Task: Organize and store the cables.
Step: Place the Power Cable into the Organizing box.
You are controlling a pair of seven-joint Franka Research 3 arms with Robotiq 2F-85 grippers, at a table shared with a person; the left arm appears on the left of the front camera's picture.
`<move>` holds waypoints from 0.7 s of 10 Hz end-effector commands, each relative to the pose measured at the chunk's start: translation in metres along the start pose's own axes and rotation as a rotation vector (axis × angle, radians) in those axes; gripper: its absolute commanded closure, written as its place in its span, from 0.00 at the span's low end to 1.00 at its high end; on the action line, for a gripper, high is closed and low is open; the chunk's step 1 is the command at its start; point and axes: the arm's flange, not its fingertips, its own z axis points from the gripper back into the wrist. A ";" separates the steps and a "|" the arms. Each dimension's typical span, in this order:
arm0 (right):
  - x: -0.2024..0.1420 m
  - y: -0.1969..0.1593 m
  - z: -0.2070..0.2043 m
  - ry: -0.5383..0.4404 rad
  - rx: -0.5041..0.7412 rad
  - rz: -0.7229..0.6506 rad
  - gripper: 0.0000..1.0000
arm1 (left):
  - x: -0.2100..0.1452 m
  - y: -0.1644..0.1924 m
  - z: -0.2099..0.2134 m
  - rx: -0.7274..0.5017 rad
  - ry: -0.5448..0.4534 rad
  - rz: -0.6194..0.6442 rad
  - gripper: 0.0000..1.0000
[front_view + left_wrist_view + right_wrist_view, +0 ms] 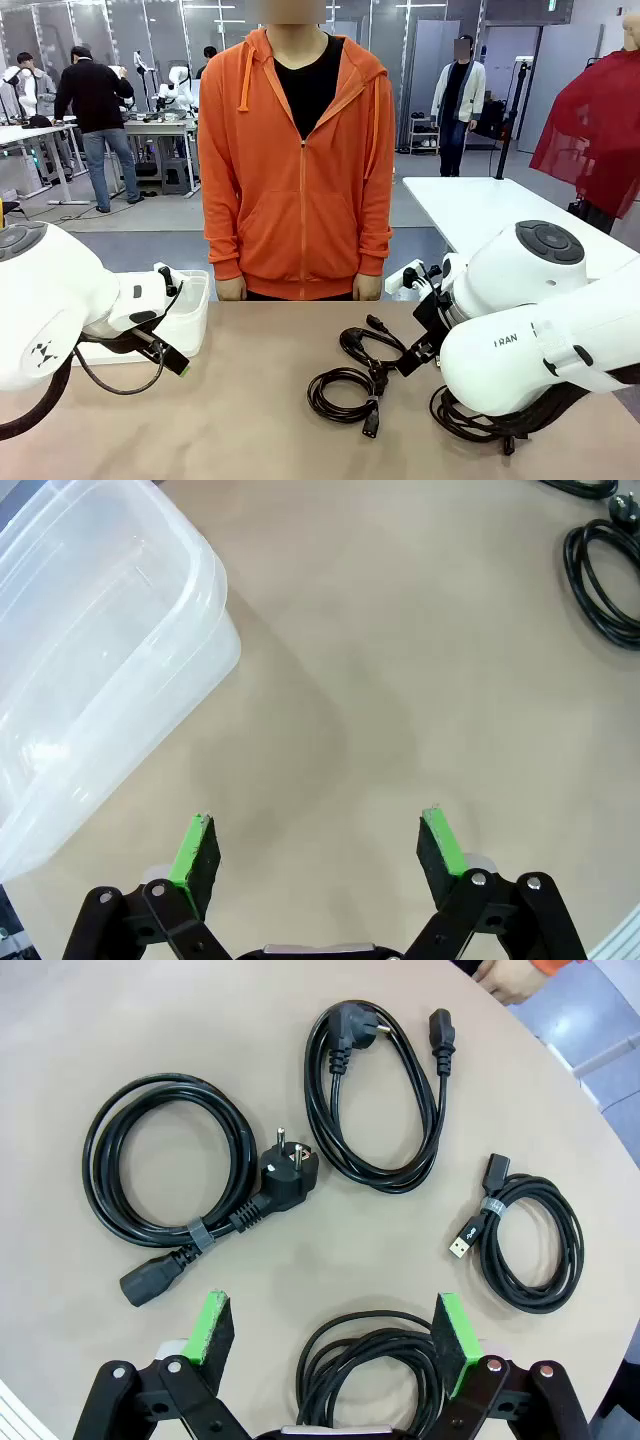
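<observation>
Four coiled cables (290,1178), flat on table (250,420) toward right near corner; one seemingly partly beneath right fingers (212,1325). Beside clear tub (215,590), left fingers (195,855). Both pairs spread wide, empty.

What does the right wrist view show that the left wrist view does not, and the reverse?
Right wrist view: four coiled cables, one of them a USB cable, and the open right claw. Left wrist view: a clear plastic tub beside the open left claw. Both: the beige table and black cable coils.
</observation>
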 end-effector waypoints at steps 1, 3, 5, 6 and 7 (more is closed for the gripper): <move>0.000 0.000 0.000 0.000 0.000 0.000 0.00 | 0.000 0.000 0.000 0.000 0.000 0.000 0.00; 0.000 0.000 0.000 0.000 0.000 0.000 0.00 | 0.000 0.000 0.000 0.000 0.000 0.000 0.00; 0.000 0.000 0.000 0.000 0.000 0.000 0.00 | 0.000 0.000 0.000 0.000 0.000 0.000 0.00; 0.000 0.000 0.000 0.000 0.000 0.000 0.00 | 0.000 0.000 0.000 0.000 0.000 0.000 0.00; 0.000 0.000 0.000 0.000 0.000 0.000 0.00 | 0.000 0.000 0.000 0.000 0.000 0.000 0.00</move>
